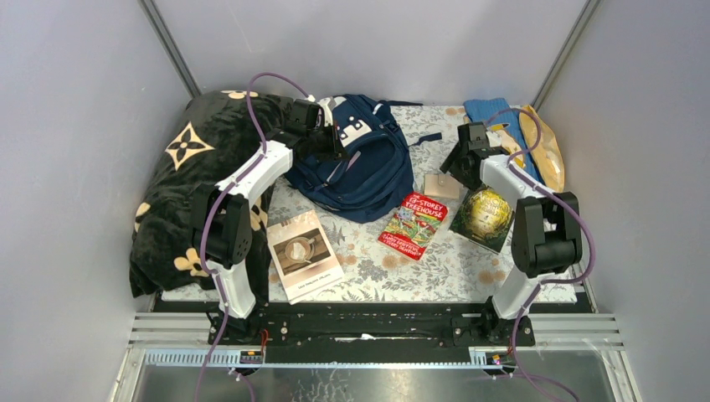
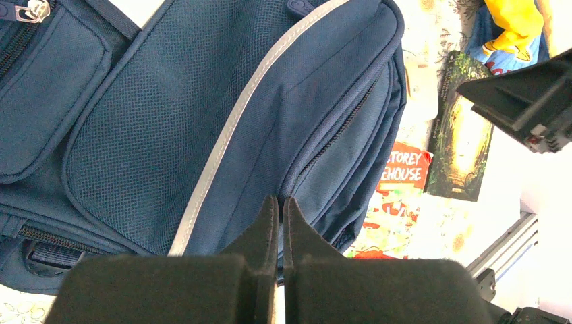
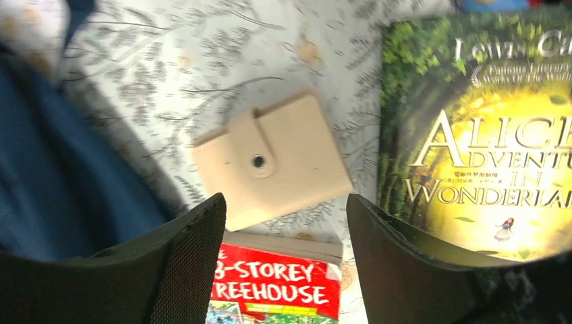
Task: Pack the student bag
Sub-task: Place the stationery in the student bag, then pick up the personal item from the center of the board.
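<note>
The student bag point(image 1: 362, 163), navy with a grey-white stripe, lies at the back centre of the flowered cloth. My left gripper point(image 1: 331, 138) is on its upper left part. In the left wrist view the fingers point(image 2: 280, 206) are shut together, with folds of the bag point(image 2: 202, 115) running into their tips beside a zipper. My right gripper point(image 1: 458, 167) is open and empty, hovering over a beige wallet point(image 1: 441, 185). In the right wrist view it point(image 3: 287, 216) is just short of the wallet point(image 3: 273, 158), above a red Treehouse book point(image 3: 276, 287). A green Alice book point(image 3: 479, 128) lies to its right.
The red book point(image 1: 414, 224) lies front right of the bag, and the green book farther right. A grey-white book point(image 1: 303, 254) lies near the left arm. A black flowered blanket point(image 1: 180, 188) fills the left side. A blue cloth with a yellow figure point(image 1: 502, 126) lies back right.
</note>
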